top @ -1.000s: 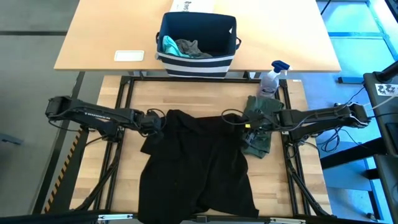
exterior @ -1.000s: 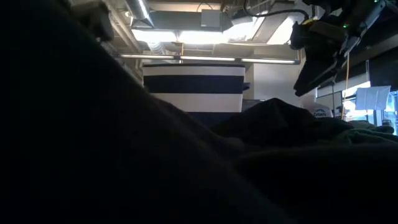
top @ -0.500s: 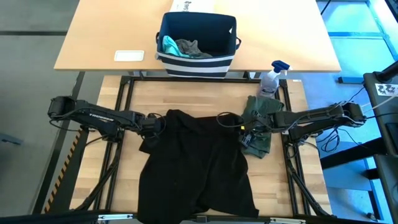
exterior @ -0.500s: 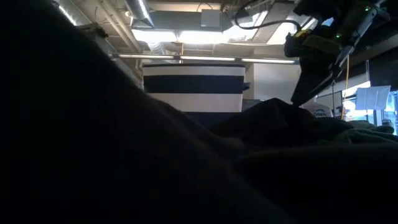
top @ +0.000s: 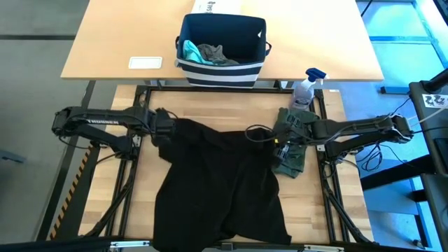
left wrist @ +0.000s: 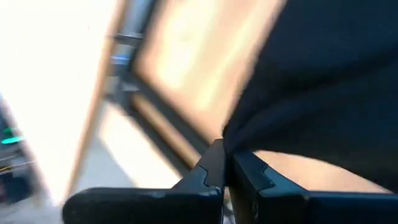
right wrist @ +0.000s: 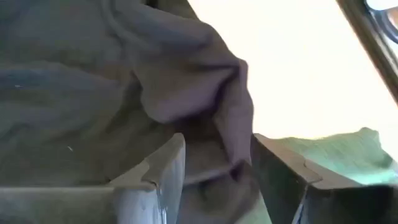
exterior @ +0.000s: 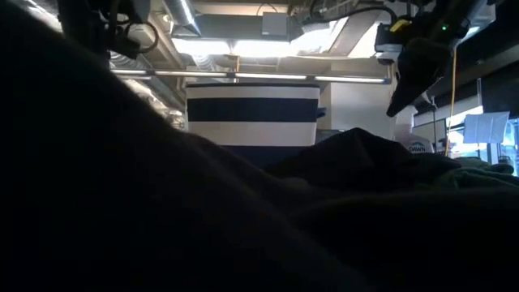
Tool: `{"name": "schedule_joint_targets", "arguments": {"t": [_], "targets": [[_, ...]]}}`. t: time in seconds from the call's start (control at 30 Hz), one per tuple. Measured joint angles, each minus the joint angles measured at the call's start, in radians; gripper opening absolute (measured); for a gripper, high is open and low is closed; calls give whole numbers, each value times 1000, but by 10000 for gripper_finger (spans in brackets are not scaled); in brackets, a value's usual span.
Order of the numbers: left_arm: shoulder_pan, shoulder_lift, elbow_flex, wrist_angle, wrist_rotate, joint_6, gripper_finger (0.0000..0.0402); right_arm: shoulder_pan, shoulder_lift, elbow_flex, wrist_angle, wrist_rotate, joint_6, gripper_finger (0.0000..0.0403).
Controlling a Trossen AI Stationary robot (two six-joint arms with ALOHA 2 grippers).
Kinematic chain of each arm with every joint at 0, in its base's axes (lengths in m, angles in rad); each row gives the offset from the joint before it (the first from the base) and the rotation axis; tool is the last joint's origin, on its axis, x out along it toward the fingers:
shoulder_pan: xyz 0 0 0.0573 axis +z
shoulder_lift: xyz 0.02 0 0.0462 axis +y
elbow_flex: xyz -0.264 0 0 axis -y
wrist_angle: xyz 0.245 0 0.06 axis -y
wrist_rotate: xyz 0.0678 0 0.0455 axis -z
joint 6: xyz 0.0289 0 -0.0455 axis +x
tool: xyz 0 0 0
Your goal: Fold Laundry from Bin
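A large black T-shirt (top: 220, 178) lies spread over the wooden table. My left gripper (top: 162, 127) is shut on its far left corner, seen close in the left wrist view (left wrist: 225, 165). My right gripper (top: 278, 140) hovers open over the shirt's far right corner. A raised fold of the cloth (right wrist: 233, 106) runs between its fingers; I cannot tell whether it touches them. An olive-green piece (top: 292, 150) lies crumpled beside it. The navy bin (top: 222, 42) stands on the far table with a teal piece (top: 189, 50) and a grey piece (top: 213, 53) inside. My left gripper pinches the black T-shirt's far left corner (left wrist: 239, 140) between its two fingers, at an edge of the cloth. The fingers slant down from the table's left. The corner is lifted off the table while the rest of the shirt lies flat below it.
A spray bottle (top: 306, 87) stands at the table's far right corner, just beyond the olive piece. A white card (top: 145, 63) lies on the far table left of the bin. In the low view the heaped black cloth (exterior: 162, 211) hides most of the table.
My left gripper has risen and drawn back toward the table's far left, carrying the shirt's far left corner with it. That corner is now lifted and pulled outward, while the rest of the shirt stays put. My right gripper has tipped a little, staying in place.
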Motion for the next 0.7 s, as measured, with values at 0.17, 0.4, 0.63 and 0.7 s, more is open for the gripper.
{"name": "schedule_joint_targets", "arguments": {"t": [0.17,0.4,0.63,0.7], "targets": [[52,1,-32,-15,-102,28,2,1,45,-54,83,-88,-7,182],[129,1,-59,-8,-77,69,28,2,113,-71,139,-104,-7,182],[153,2,27,-44,-16,122,106,2,114,-71,196,-122,-11,182],[144,0,93,-20,43,122,123,2,114,-71,207,-168,-13,182]]}}
